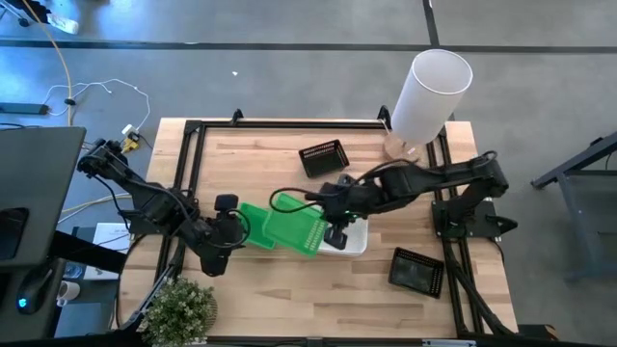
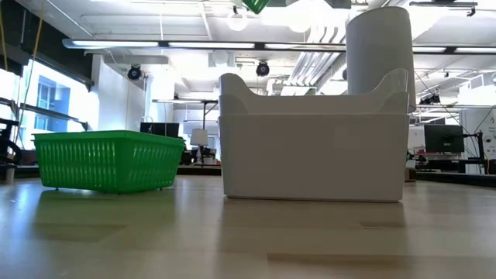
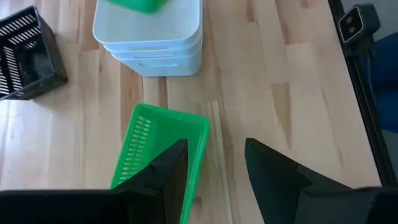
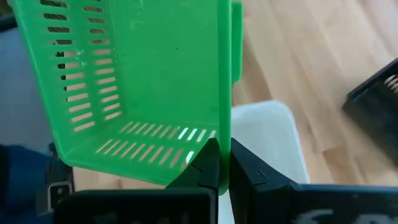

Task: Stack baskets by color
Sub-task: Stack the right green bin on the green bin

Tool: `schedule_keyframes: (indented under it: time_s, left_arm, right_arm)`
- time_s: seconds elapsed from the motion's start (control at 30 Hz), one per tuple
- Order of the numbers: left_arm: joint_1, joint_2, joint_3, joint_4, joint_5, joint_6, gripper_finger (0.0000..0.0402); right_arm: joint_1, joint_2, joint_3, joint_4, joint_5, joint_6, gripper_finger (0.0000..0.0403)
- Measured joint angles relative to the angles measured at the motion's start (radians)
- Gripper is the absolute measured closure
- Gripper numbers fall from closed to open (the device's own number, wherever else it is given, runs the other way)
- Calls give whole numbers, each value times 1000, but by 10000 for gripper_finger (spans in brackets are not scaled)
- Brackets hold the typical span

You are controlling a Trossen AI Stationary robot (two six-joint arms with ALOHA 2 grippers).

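Bright green slotted basket (image 4: 143, 87), tilted

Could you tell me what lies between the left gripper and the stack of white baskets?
In the left wrist view, the green basket on the table lies between the left gripper and the white baskets.

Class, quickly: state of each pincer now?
Left pincer: open, straddling the wall of a green basket on the table.
Right pincer: shut on a lifted green basket.

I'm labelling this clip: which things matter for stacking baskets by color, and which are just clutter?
Job: held green basket, resting green basket, white stack, black basket near cylinder, black basket at right edge.
Clutter: cylinder, plant.
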Motion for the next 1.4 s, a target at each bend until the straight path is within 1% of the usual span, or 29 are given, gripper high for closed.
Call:
schedule_keyframes:
  time_s: [0.2,0.37,0.53,0.77,0.83,1.1,1.2,1.33,1.4]
  left_arm:
    - [-33,0,0,1,0,-12,255]
    - [-45,0,0,1,-17,19,255]
    - [-45,0,22,1,-62,96,255]
    - [-24,0,68,6,-182,273,255]
    - [-7,0,79,9,-199,308,255]
    - [99,10,84,54,-202,461,255]
    - [128,17,85,79,-178,507,255]
    - [159,44,84,84,-161,535,255]
    - [172,60,85,83,-135,536,255]
  right_arm:
    - [-24,117,143,-174,-59,40,403]
    - [-56,181,212,-261,-107,58,403]
    - [-95,194,220,-266,-172,67,403]
    - [-148,194,221,-267,-203,82,403]
    - [-161,194,221,-267,-209,82,403]
    - [-194,194,221,-267,-238,82,403]
    - [-200,194,221,-267,-238,82,403]
    - [-204,194,221,-276,-238,82,403]
    - [-204,194,221,-284,-237,82,403]
